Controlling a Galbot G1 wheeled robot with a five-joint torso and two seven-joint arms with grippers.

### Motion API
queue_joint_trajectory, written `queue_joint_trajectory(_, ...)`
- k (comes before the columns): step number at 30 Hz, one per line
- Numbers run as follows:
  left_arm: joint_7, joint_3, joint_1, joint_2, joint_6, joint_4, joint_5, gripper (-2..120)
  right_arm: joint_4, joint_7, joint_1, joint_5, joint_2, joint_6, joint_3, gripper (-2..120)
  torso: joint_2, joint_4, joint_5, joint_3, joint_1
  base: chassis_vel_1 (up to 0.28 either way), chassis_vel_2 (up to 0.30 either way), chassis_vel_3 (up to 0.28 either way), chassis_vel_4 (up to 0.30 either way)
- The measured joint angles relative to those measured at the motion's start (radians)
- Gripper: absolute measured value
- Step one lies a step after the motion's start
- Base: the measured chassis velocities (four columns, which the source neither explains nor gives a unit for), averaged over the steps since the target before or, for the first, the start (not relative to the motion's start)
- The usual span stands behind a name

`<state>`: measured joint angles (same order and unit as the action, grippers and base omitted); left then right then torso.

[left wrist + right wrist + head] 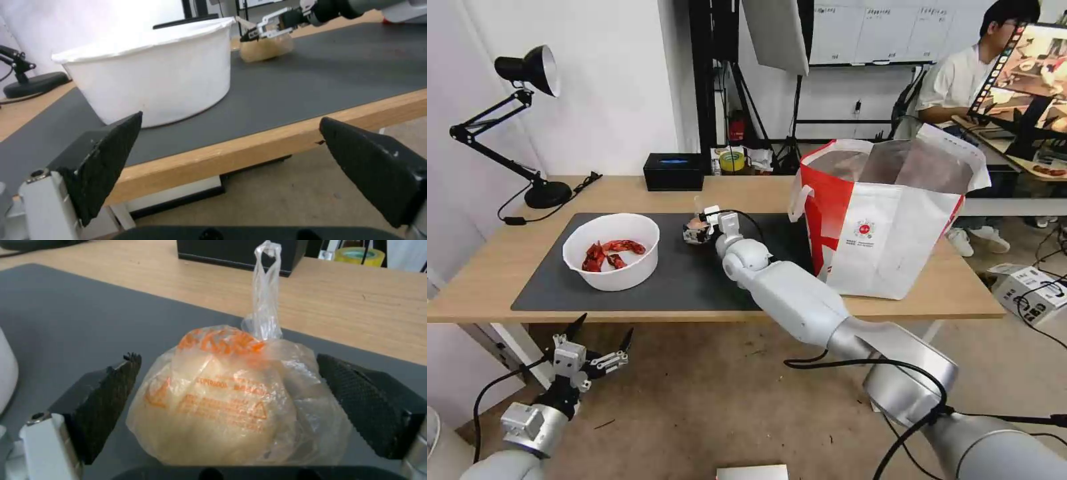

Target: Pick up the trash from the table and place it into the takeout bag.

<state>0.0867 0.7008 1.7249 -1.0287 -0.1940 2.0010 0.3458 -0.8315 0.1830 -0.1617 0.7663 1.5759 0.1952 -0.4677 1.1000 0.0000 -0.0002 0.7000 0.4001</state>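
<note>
Trash sits on the dark grey mat [687, 280] of the long wooden counter [507, 260]: a white round bowl [612, 251] holding red food scraps [610, 253], and beside it a bagged round bun [227, 400] near the middle of the mat. The right claw [227, 403] reaches over the mat and straddles the bun, its black pads [106, 406] spread on either side of the plastic, not yet clenched on it. The takeout bag [887, 227] stands open on the counter's right end, foil lining showing. The left claw [594, 350] is held in front of the counter's front edge, fingers spread and holding nothing. A black box [674, 171] and a black desk lamp [527, 120] stand at the back.
</note>
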Motion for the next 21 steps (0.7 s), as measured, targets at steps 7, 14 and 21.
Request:
queue_joint_trajectory(7, 0.001, 0.0, 0.008, -0.012, -0.004, 0.006, -0.003, 100, 0.011, -0.017, 0.001, -0.009, -0.001, 0.026, -0.019, 100, 0.0, -0.0001, 0.0002, 0.0, 0.0, 0.0, 0.0, 0.0, 0.0)
queue_joint_trajectory(14, 0.001, 0.005, 0.012, -0.019, -0.004, 0.01, -0.005, 100, 0.012, -0.023, -0.006, -0.014, -0.003, 0.031, -0.019, 100, 0.0, -0.0001, 0.0001, 0.0, 0.0, 0.0, 0.0, 0.0, 0.0)
queue_joint_trajectory(21, 0.001, 0.01, 0.015, -0.02, -0.005, 0.013, -0.005, 100, 0.012, -0.031, -0.01, -0.027, -0.004, 0.031, -0.017, 92, 0.0, -0.0001, 0.0002, 0.0, 0.0, 0.0, 0.0, 0.0, 0.0)
